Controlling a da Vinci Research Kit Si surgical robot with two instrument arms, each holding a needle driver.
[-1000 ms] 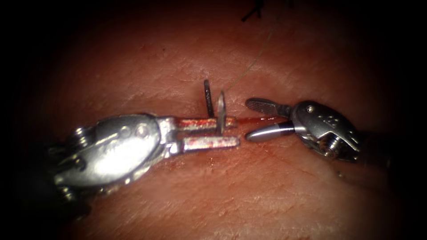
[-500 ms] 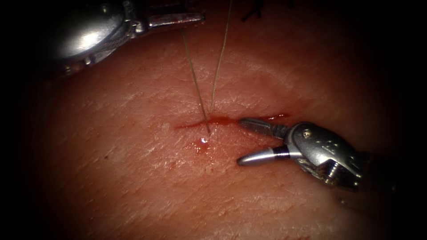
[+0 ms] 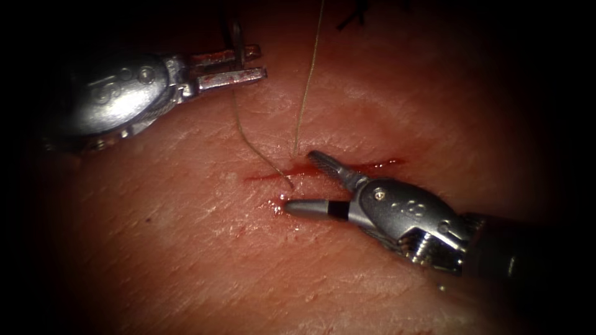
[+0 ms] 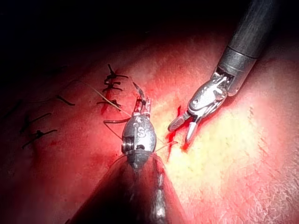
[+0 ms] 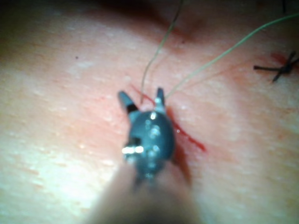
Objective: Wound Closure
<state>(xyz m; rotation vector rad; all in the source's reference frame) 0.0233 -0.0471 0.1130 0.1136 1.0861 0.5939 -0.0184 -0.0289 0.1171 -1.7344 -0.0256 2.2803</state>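
The left arm's pincer [image 3: 251, 62] holds the curved needle [image 3: 236, 35] well up and to the left of the cut [image 3: 323, 169], its two red-smeared jaws closed on the needle's body, which stands up across them and clear of the tissue [image 3: 186, 248]; which part of the curve is gripped cannot be told. In the left wrist view the same pincer [image 4: 142, 105] points away from the camera with the needle [image 4: 138, 89] sticking out past its tip. From the needle the thread [image 3: 251, 146] hangs slack in a loose curve and enters the tissue at the cut, just beside a small pool of red fluid [image 3: 277, 205]; a second strand rises from the far edge of the cut and runs straight up out of view.

The right arm's pincer [image 3: 301, 183] lies over the cut with its jaws spread wide and nothing between them (one jaw rests along the red line, the other points at the fluid on the near side). The right wrist view shows this pincer [image 5: 142, 99] open the same way, with one strand of thread [image 5: 154, 60] coming down between its jaws and the other outside the right-hand jaw. Dark finished stitches [image 4: 111, 88] sit on the tissue beyond the left tool, with cut ends of thread [image 4: 39, 126] farther off.
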